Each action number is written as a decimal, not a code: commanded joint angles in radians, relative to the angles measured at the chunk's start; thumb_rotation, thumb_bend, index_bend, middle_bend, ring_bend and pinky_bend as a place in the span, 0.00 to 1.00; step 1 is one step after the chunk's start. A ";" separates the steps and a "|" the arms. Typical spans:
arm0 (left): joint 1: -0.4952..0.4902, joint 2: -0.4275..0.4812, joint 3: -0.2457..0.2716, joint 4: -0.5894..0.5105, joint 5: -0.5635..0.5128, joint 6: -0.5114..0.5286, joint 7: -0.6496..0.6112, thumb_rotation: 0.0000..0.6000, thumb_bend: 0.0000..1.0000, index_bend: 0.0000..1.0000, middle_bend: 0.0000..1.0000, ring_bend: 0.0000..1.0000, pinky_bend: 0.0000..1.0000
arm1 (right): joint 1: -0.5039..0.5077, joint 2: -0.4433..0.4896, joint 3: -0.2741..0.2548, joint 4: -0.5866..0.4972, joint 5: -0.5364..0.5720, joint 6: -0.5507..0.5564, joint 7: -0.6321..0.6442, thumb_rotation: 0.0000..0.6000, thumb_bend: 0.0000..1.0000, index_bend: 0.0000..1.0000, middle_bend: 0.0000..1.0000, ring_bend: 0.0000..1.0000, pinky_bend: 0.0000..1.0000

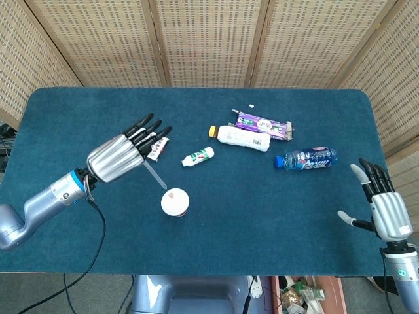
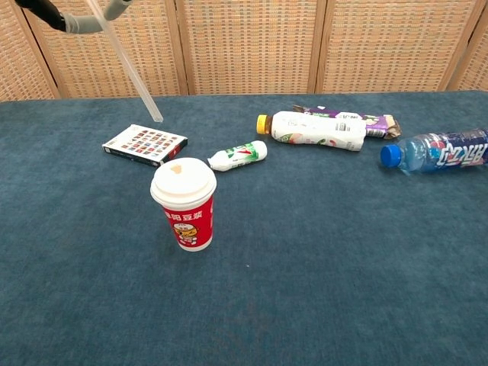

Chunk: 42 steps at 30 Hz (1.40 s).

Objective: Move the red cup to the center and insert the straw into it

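A: Status? How much is done?

B: Red cup (image 2: 184, 204) is seen upright on the blue table (image 1: 262, 222), a bit left of the middle; whether that counts as centered can't be told for sure, but the move looks done or nearly so. Straw (image 2: 128, 65) isn't in yet. It's held up in the air by the left hand (image 1: 121, 154), tilted, w/ the lower tip above and behind-left of the cup, apart from the lid.

A: Grip on the straw?

B: In the chest view it's pinched between fingertips (image 2: 91, 20) at the top of the frame; in the head view the other fingers are stretched out straight. Right hand (image 1: 386, 208) is spread, nothing in it, at the table's near right edge, well apart from everything.

A: What's left?

B: Judged from this: tip to be lined up w/ the small mark on the white lid and pushed down through it. The straw is still slanted, so it'd need to be brought more upright first.

A: Cup contents?

B: Can't be told, lid's on. Nothing is stuck into it. Elsewhere: a white bottle (image 1: 243, 138) and a blue-cap bottle (image 1: 306, 159) are lying on their sides, caps on; a small white tube (image 1: 198, 157), a purple packet (image 1: 262, 123) and a flat patterned box (image 2: 145, 144) also lie on the cloth.
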 commanded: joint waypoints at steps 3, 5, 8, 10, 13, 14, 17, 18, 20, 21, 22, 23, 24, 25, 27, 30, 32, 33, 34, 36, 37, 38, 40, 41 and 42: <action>-0.074 0.045 0.032 0.024 0.103 -0.020 0.002 1.00 0.41 0.63 0.00 0.00 0.00 | -0.005 0.007 0.005 0.003 0.003 0.004 0.020 1.00 0.00 0.00 0.00 0.00 0.00; -0.087 0.055 0.039 0.032 0.129 -0.023 0.011 1.00 0.41 0.63 0.00 0.00 0.00 | -0.007 0.009 0.007 0.005 0.004 0.005 0.029 1.00 0.00 0.00 0.00 0.00 0.00; -0.098 0.067 0.048 0.037 0.152 -0.030 0.026 1.00 0.41 0.63 0.00 0.00 0.00 | -0.008 0.011 0.008 0.007 0.005 0.005 0.039 1.00 0.00 0.00 0.00 0.00 0.00; -0.103 0.072 0.049 0.040 0.161 -0.031 0.041 1.00 0.41 0.64 0.00 0.00 0.00 | -0.009 0.013 0.010 0.009 0.004 0.005 0.047 1.00 0.00 0.00 0.00 0.00 0.00; -0.108 0.058 0.052 0.049 0.162 -0.026 0.036 1.00 0.41 0.64 0.00 0.00 0.00 | -0.011 0.016 0.013 0.009 0.005 0.009 0.057 1.00 0.00 0.00 0.00 0.00 0.00; -0.112 0.052 0.053 0.053 0.162 -0.029 0.037 1.00 0.41 0.64 0.00 0.00 0.00 | -0.012 0.017 0.015 0.008 0.006 0.011 0.059 1.00 0.00 0.00 0.00 0.00 0.00; -0.128 0.038 0.057 0.059 0.175 -0.040 0.049 1.00 0.41 0.64 0.00 0.00 0.00 | -0.015 0.020 0.019 0.007 0.007 0.016 0.065 1.00 0.00 0.00 0.00 0.00 0.00; -0.133 0.036 0.058 0.058 0.178 -0.044 0.052 1.00 0.41 0.64 0.00 0.00 0.00 | -0.015 0.022 0.020 0.007 0.007 0.016 0.065 1.00 0.00 0.00 0.00 0.00 0.00; -0.147 0.037 0.061 0.053 0.195 -0.055 0.065 1.00 0.41 0.64 0.00 0.00 0.00 | -0.015 0.022 0.020 0.008 0.008 0.013 0.067 1.00 0.00 0.00 0.00 0.00 0.00; -0.152 0.041 0.063 0.050 0.199 -0.062 0.070 1.00 0.41 0.64 0.00 0.00 0.00 | -0.014 0.022 0.020 0.008 0.008 0.012 0.067 1.00 0.00 0.00 0.00 0.00 0.00; -0.159 0.047 0.066 0.047 0.207 -0.073 0.082 1.00 0.41 0.64 0.00 0.00 0.00 | -0.014 0.021 0.021 0.009 0.008 0.010 0.068 1.00 0.00 0.00 0.00 0.00 0.00; -0.165 0.051 0.067 0.045 0.214 -0.082 0.093 1.00 0.41 0.64 0.00 0.00 0.00 | -0.014 0.021 0.021 0.009 0.008 0.010 0.068 1.00 0.00 0.00 0.00 0.00 0.00; -0.169 0.052 0.068 0.044 0.218 -0.087 0.100 1.00 0.41 0.64 0.00 0.00 0.00 | -0.014 0.021 0.022 0.009 0.008 0.009 0.068 1.00 0.00 0.00 0.00 0.00 0.00; -0.172 0.053 0.069 0.041 0.222 -0.093 0.110 1.00 0.41 0.64 0.00 0.00 0.00 | -0.013 0.022 0.022 0.009 0.008 0.008 0.067 1.00 0.00 0.00 0.00 0.00 0.00; -0.176 0.049 0.069 0.033 0.223 -0.102 0.127 1.00 0.41 0.64 0.00 0.00 0.00 | -0.014 0.021 0.023 0.008 0.007 0.009 0.068 1.00 0.00 0.00 0.00 0.00 0.00; -0.178 0.036 0.068 0.024 0.221 -0.109 0.148 1.00 0.41 0.64 0.00 0.00 0.00 | -0.015 0.021 0.024 0.008 0.007 0.010 0.070 1.00 0.00 0.00 0.00 0.00 0.00; -0.180 0.026 0.068 0.019 0.220 -0.114 0.160 1.00 0.41 0.64 0.00 0.00 0.00 | -0.015 0.022 0.025 0.007 0.006 0.011 0.070 1.00 0.00 0.00 0.00 0.00 0.00; -0.181 0.022 0.069 0.018 0.218 -0.116 0.164 1.00 0.41 0.64 0.00 0.00 0.00 | -0.016 0.022 0.025 0.007 0.006 0.011 0.071 1.00 0.00 0.00 0.00 0.00 0.00; -0.182 0.020 0.068 0.017 0.216 -0.117 0.165 1.00 0.41 0.64 0.00 0.00 0.00 | -0.017 0.022 0.025 0.006 0.007 0.011 0.072 1.00 0.00 0.00 0.00 0.00 0.00; -0.183 0.017 0.065 0.015 0.209 -0.118 0.168 1.00 0.41 0.64 0.00 0.00 0.00 | -0.018 0.023 0.025 0.006 0.008 0.011 0.074 1.00 0.00 0.00 0.00 0.00 0.00; -0.184 0.016 0.064 0.014 0.208 -0.119 0.171 1.00 0.41 0.64 0.00 0.00 0.00 | -0.018 0.023 0.026 0.006 0.009 0.011 0.076 1.00 0.00 0.00 0.00 0.00 0.00; -0.185 0.015 0.065 0.012 0.207 -0.121 0.173 1.00 0.41 0.64 0.00 0.00 0.00 | -0.019 0.024 0.027 0.006 0.009 0.011 0.077 1.00 0.00 0.00 0.00 0.00 0.00; -0.187 0.012 0.066 0.010 0.205 -0.126 0.179 1.00 0.41 0.64 0.00 0.00 0.00 | -0.019 0.025 0.027 0.006 0.008 0.012 0.078 1.00 0.00 0.00 0.00 0.00 0.00; -0.188 0.009 0.066 0.010 0.204 -0.130 0.182 1.00 0.41 0.64 0.00 0.00 0.00 | -0.020 0.025 0.027 0.005 0.008 0.012 0.079 1.00 0.00 0.00 0.00 0.00 0.00; -0.190 0.006 0.066 0.011 0.202 -0.133 0.184 1.00 0.41 0.64 0.00 0.00 0.00 | -0.020 0.025 0.028 0.004 0.007 0.012 0.079 1.00 0.00 0.00 0.00 0.00 0.00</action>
